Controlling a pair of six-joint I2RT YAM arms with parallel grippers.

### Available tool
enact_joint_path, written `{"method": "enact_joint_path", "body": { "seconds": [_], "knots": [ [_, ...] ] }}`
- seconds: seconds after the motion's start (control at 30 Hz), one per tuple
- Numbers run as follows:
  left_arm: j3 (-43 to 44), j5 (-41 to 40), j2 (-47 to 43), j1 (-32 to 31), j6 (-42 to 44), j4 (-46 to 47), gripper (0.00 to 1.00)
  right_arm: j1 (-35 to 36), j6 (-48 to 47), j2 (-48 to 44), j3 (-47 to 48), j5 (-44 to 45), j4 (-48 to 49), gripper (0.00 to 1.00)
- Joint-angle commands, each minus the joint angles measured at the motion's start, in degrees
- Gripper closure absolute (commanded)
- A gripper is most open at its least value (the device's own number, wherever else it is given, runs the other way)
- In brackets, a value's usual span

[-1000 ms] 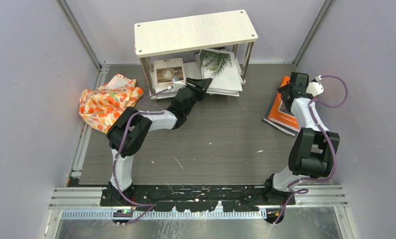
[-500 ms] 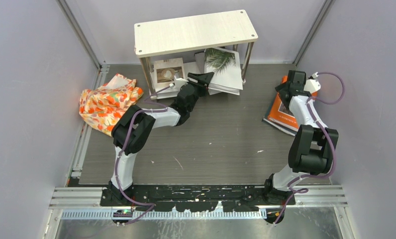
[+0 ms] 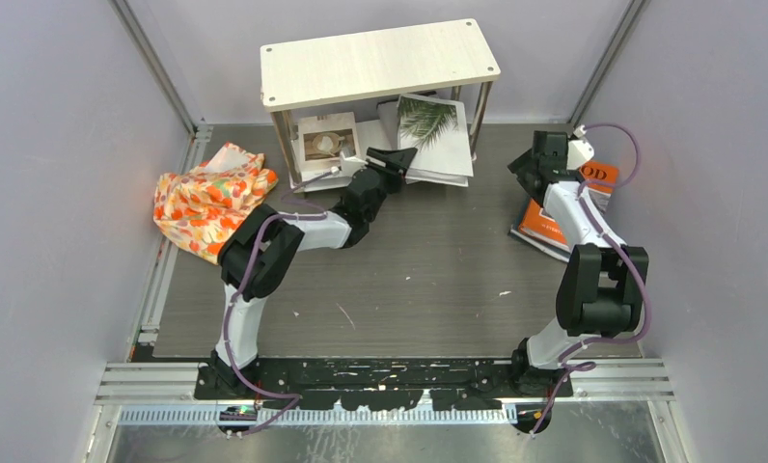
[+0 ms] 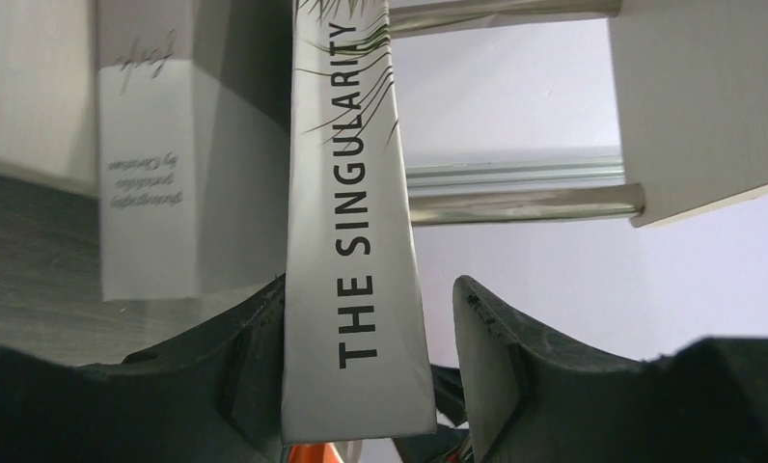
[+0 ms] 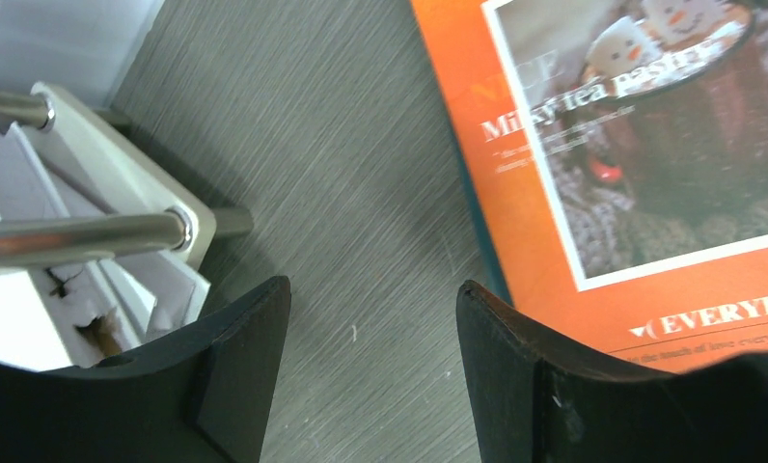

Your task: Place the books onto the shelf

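Shelving underway: palm book (image 3: 428,121) lies in the shelf's (image 3: 380,60) lower tier, far centre, its stiff glossy spine between the left gripper's (image 4: 370,294) parted jaws, with a gap on one side. Right gripper (image 5: 372,289) hangs spread over brushed grey table (image 5: 361,145). Flat orange book (image 5: 650,145) just right probably needs an edge grip next.

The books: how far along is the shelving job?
Done: the coffee-cup book sits inside the shelf. In hand: the palm-leaf book, partly in, between the open jaws of the left gripper. Left: the orange book on the table, beside the open right gripper.
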Motion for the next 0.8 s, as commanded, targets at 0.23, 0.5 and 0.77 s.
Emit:
{"method": "enact_joint_path", "body": {
  "seconds": [0.23,0.5,0.77],
  "knots": [
    [-5.1,-3.0,-3.7,-1.5,0.9,5.4,0.44,6.3,-0.3,-0.4,4.2,-5.4,4.2,0.34],
    [-6.2,-3.7,-4.1,-1.6,1.0,6.3,0.44,8.7,0.5,3.7,7.0,-8.0,3.4,0.34],
    [-6.5,-3.7,-4.3,-1.6,1.1,6.9,0.43,9.7,1.2,6.5,8.1,-9.0,3.3,0.34]
  ]
}}
